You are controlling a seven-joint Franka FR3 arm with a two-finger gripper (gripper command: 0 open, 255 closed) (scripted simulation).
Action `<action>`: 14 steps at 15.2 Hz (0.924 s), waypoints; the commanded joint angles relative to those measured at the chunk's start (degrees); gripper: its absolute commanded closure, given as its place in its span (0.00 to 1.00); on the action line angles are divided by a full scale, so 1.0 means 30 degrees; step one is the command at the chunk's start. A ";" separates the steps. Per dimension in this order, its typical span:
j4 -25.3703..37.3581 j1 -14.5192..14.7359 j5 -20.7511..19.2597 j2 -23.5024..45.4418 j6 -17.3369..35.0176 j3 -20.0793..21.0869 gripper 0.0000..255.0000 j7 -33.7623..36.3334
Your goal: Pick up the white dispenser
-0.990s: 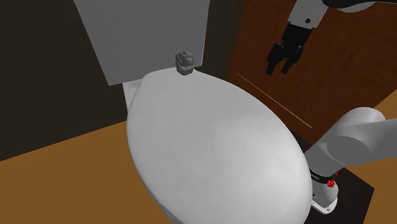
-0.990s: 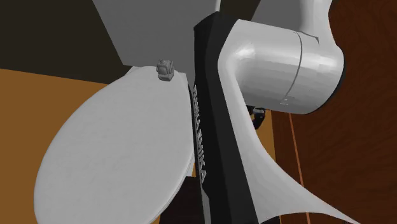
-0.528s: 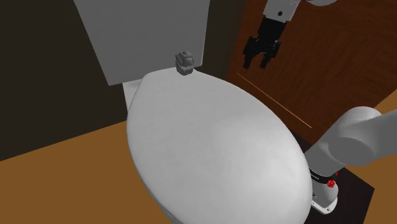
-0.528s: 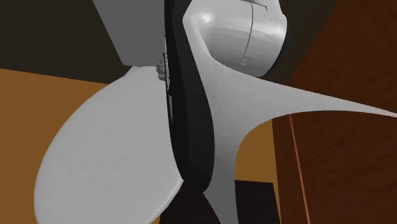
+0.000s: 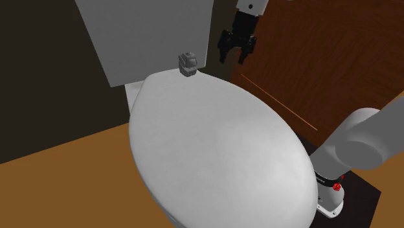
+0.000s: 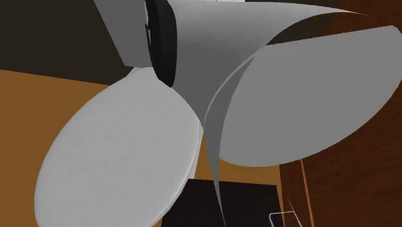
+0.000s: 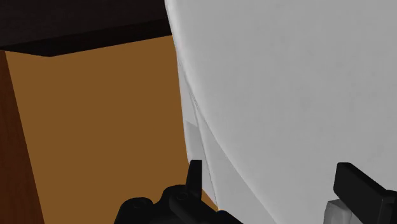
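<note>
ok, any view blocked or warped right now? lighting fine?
Second exterior view: the arm looms right at the lens, smeared wide, covering the back of the toilet lid. Shoulder view: flat, even light; dispenser and open gripper read clearly. Wrist view: the toilet shows as near-featureless white, no glare.

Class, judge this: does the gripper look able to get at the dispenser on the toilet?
Probably yes: the open gripper hangs up and right of the dispenser in the shoulder view, with nothing between them.
</note>
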 commanded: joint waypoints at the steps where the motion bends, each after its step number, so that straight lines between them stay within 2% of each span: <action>1: 0.1461 0.0155 0.0103 0.1327 0.0035 0.0272 0.00 0.0433; 6: 0.5303 0.0586 0.0099 0.4693 -0.0019 0.0914 0.00 0.1562; 12: 1.0922 0.1273 -0.0313 0.9017 -0.0809 0.1487 0.00 0.2995; 14: 1.0309 0.1278 -0.0276 0.8941 -0.0286 0.1479 0.00 0.2868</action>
